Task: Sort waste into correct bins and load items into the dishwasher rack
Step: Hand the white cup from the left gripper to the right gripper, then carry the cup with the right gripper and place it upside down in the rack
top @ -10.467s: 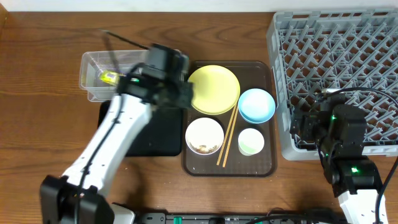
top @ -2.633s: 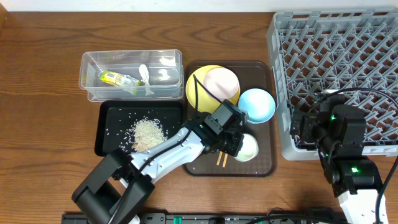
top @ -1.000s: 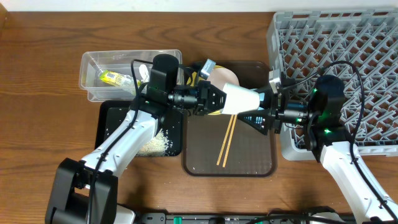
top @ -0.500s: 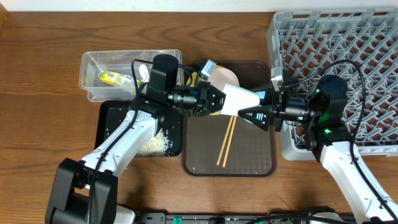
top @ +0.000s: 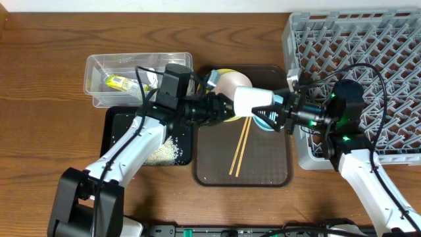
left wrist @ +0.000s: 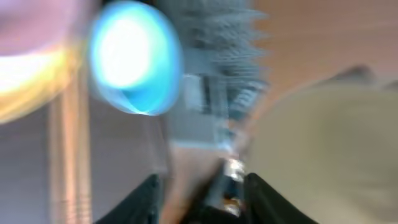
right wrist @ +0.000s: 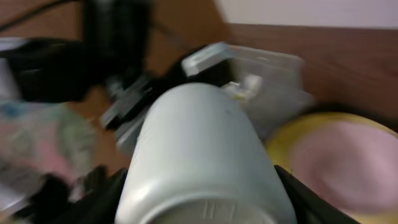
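A: Fingers: the left gripper has let go of the small white cylindrical cup, held sideways in the air. The right gripper holds it by its base.
B: So mid-handover, cup between both sets of fingers?
A: No, only the right fingers hold it now. Next: left draws back. Then carry to the large grey plastic lattice rack behind the right fingers.

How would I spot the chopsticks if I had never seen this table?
Find the brown tray beside the big grey rack. On its bare floor lie the chopsticks: two wooden sticks side by side, slanting, the only long, thin things there.
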Controlling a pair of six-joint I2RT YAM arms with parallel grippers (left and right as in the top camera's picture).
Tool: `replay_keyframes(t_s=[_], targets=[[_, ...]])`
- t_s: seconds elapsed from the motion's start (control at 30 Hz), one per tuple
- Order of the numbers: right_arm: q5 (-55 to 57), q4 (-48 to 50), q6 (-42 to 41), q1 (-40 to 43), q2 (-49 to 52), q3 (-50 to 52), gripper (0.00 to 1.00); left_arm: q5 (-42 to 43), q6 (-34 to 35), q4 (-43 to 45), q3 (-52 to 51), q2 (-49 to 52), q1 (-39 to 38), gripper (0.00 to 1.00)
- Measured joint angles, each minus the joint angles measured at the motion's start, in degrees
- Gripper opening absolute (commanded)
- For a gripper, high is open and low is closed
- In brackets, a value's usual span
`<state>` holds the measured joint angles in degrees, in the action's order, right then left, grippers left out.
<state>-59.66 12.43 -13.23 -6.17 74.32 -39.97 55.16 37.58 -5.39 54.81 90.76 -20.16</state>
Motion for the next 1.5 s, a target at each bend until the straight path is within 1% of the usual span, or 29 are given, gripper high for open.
replay_keyframes(t_s=[0.17, 0.23, 0.3, 0.37, 0.5, 0.57, 0.6, 0.7, 0.87, 1.1, 1.5], targets=[[11.06, -5.01, 1.4, 0.74, -0.15, -0.04, 0.39, -11.41, -8.33, -6.56, -0.11, -1.62, 3.82, 0.5], [13.92, -7.56, 1.79, 1.38, -0.59, -0.15, 0.36, -15.1, -10.91, -9.31, -0.13, -4.46, 5.86, 0.5], [17.49, -12.39, 2.05, 2.49, -1.99, -0.72, 0.33, -18.67, -12.72, -12.55, -0.11, -8.76, 8.09, 0.5], [21.09, -18.36, 2.4, 3.5, -3.63, -2.05, 0.28, -21.73, -14.01, -16.33, -0.04, -13.31, 10.38, 0.51], [31.78, -35.39, 3.45, 6.43, -7.15, -9.29, 0.2, -26.67, -15.74, -24.33, 0.13, -20.2, 15.15, 0.53], [37.4, -43.19, 4.26, 8.04, -7.85, -13.94, 0.11, -29.33, -16.26, -28.13, 0.13, -22.34, 17.51, 0.53], [40.44, -47.21, 4.59, 9.11, -8.0, -16.55, 0.09, -30.6, -16.48, -29.53, 0.13, -23.15, 18.62, 0.53], [48.68, -53.79, 5.18, 11.63, -8.04, -21.73, 0.03, -33.48, -16.85, -31.26, 0.13, -24.61, 21.29, 0.53], [57.16, -56.17, 5.57, 16.46, -7.26, -23.37, 0.02, -35.34, -16.92, -31.61, 0.11, -24.92, 22.16, 0.53], [61.24, -58.27, 5.88, 22.53, -0.79, -23.37, 0.01, -36.06, -16.9, -31.69, 0.13, -24.92, 22.16, 0.53], [62.36, -60.24, 5.9, 23.32, 11.96, -23.37, 0.01, -36.09, -16.92, -31.69, 0.13, -24.92, 22.16, 0.54]])
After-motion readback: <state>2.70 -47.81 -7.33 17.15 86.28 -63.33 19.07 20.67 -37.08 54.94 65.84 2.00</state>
